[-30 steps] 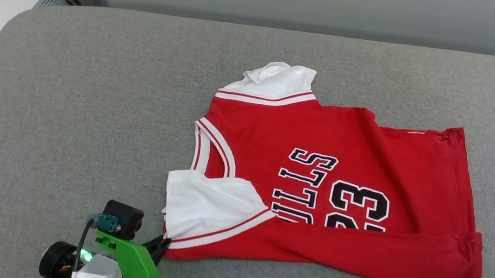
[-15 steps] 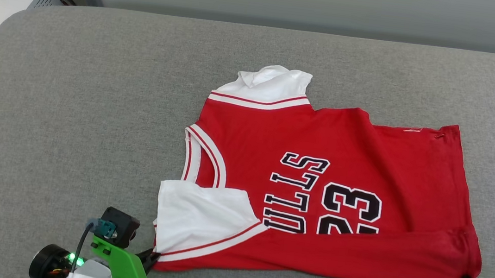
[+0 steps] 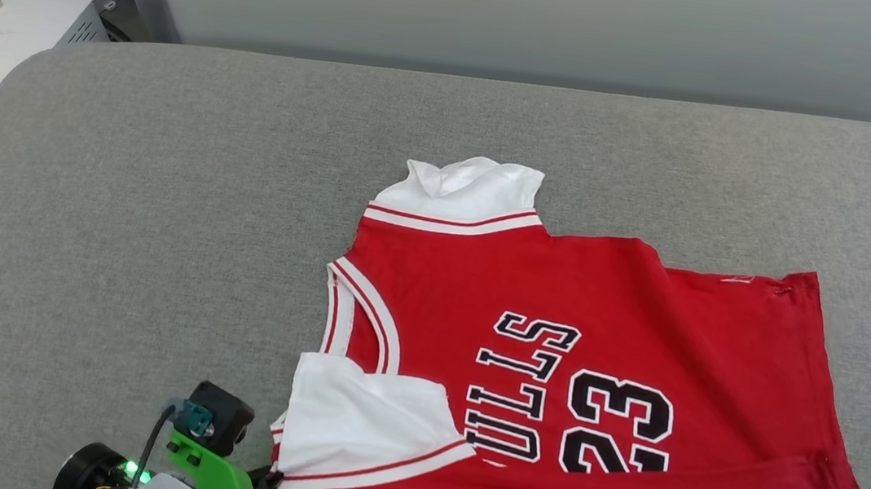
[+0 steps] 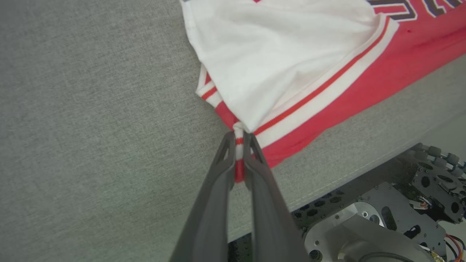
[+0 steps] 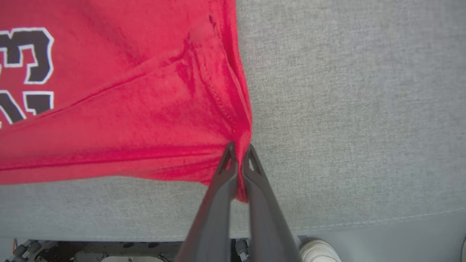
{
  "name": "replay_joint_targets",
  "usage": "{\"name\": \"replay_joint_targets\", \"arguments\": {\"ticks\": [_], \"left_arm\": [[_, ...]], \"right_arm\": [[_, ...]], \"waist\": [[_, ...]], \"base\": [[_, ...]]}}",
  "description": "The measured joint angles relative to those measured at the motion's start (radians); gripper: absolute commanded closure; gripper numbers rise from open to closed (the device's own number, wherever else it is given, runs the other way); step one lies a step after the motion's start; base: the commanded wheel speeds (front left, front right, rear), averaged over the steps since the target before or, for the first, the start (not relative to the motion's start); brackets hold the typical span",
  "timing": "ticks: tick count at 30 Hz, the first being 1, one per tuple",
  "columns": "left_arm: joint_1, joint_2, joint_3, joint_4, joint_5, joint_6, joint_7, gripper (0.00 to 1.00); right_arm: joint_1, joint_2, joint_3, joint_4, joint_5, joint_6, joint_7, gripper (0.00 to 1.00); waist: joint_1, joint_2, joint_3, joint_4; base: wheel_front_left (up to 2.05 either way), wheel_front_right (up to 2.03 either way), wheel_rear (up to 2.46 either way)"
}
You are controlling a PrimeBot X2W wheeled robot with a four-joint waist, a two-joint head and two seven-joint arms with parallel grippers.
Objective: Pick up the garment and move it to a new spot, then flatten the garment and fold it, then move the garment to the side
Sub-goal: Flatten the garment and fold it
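the garment [image 3: 584, 376] lies print-up on the grey cushion [image 3: 156, 245], long axis left to right, its body beyond the left gripper [image 4: 238, 140], clenched on the near sleeve corner, and the right gripper [image 5: 240, 149], clenched on the near hem corner.

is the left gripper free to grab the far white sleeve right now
Probably not yet: the left gripper is shut on the garment's near corner. The far white sleeve lies uncovered, so letting go first should free the way.

Black, white-outlined "ULLS" beside "23" on the red garment [image 3: 642, 301], sideways in the head view
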Motion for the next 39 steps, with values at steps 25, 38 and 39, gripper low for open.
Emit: {"name": "replay_joint_targets", "arguments": {"ticks": [25, 38, 39], "left_arm": [[-0.017, -0.205, 0.193, 0.201, 0.061, 0.064, -0.568, 0.00], [0.144, -0.329, 0.430, 0.106, 0.251, -0.014, -0.599, 0.00], [0.151, -0.340, 0.442, 0.106, 0.265, -0.026, -0.599, 0.00]], "right_arm": [[-0.055, -0.048, 0.117, -0.035, -0.017, -0.001, -0.543, 0.00], [-0.041, 0.010, 0.148, -0.073, -0.032, -0.001, -0.790, 0.00], [-0.040, 0.014, 0.152, -0.073, -0.035, -0.001, -0.795, 0.00]], "waist": [[0.0000, 0.0000, -0.081, -0.006], [0.0000, 0.0000, -0.091, -0.005], [0.0000, 0.0000, -0.090, -0.008]], "base": [[0.00, 0.00, 0.00], [0.00, 0.00, 0.00], [0.00, 0.00, 0.00]]}}
